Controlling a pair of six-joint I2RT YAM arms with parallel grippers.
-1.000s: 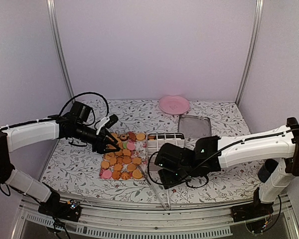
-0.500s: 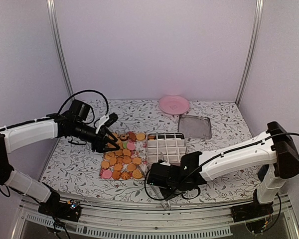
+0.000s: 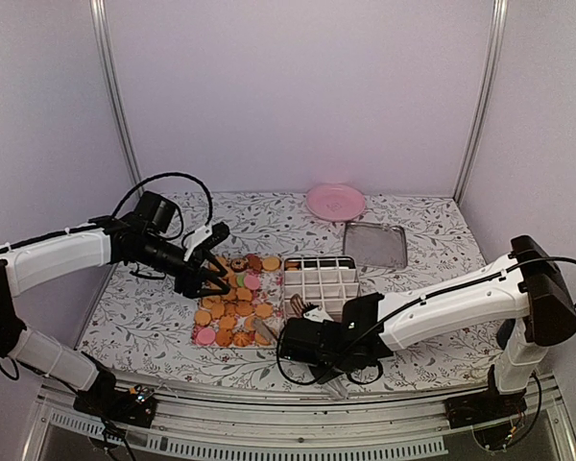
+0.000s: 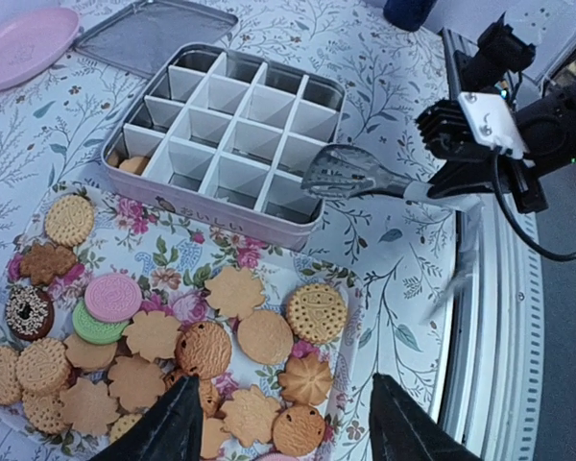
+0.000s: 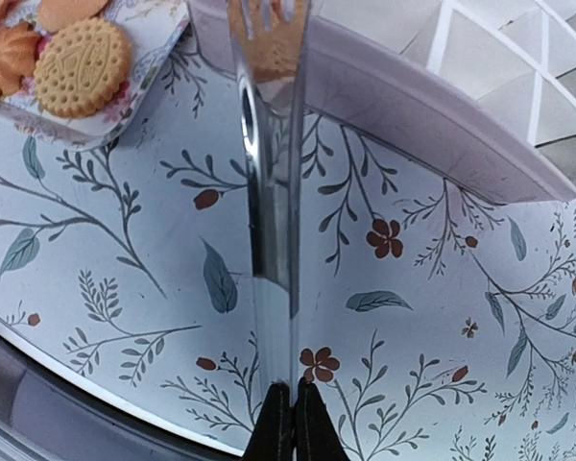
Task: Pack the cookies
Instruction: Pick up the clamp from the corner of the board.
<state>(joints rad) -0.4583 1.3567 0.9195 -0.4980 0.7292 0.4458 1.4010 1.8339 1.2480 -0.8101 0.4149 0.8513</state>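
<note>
Several cookies (image 3: 235,307) lie on a flowered tray (image 4: 403,317), mostly golden, with a pink, a green and a dark one (image 4: 240,336). Right of the tray stands a pale tin (image 3: 319,279) split into small compartments (image 4: 221,206). My left gripper (image 3: 216,264) hovers open over the tray's near cookies (image 4: 283,413), holding nothing. My right gripper (image 5: 293,394) is shut on the handle end of metal tongs (image 5: 269,144). The tongs' slotted head (image 4: 350,173) points at the tin's near wall (image 5: 413,115), and one golden cookie (image 5: 82,53) shows at the tray's corner.
A pink plate (image 3: 335,202) sits at the back of the table. The tin's flat lid (image 3: 375,245) lies right of the tin and behind it. The table's metal front rail (image 3: 269,394) runs just in front of my right gripper.
My right arm swung down to the front edge, its gripper went from open to shut on the tongs, and the tongs' head rose toward the tin. The left arm has barely moved.
</note>
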